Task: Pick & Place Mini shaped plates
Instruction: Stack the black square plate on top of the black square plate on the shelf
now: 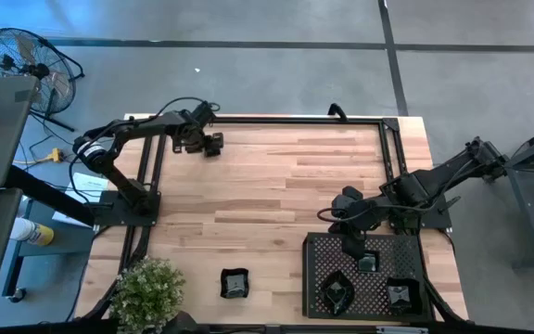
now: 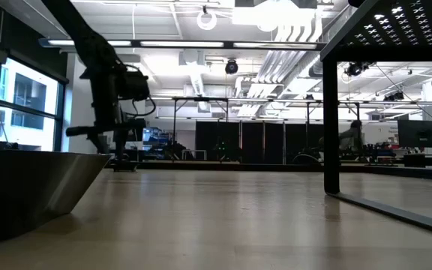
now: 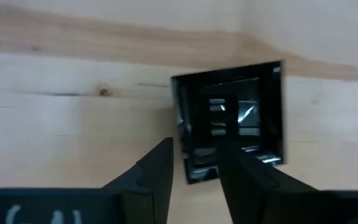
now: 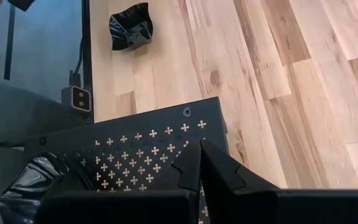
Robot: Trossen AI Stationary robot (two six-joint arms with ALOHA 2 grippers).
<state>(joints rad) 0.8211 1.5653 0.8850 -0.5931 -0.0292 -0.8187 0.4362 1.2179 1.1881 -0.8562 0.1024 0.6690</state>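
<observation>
A square glossy black mini plate lies flat on the wooden table at its far left. My left gripper hangs over it, pointing steeply down and open; one finger is over the plate's hollow and the other over bare wood, with the plate's side wall between them. In the high view this gripper covers the plate. My right gripper is shut on nothing above the black perforated tray. Three mini plates lie on the tray. Another wavy-edged plate lies on the table near its front edge. My left gripper comes at the square plate from above, its fingers on either side of one side wall. I cannot tell whether a finger touches the plate, which lies flat on the table.
The tray is raised on legs at the near right; in the low view its leg stands on the table. A potted plant sits at the near left corner. A black frame runs along the far edge. Bare wood fills the middle.
</observation>
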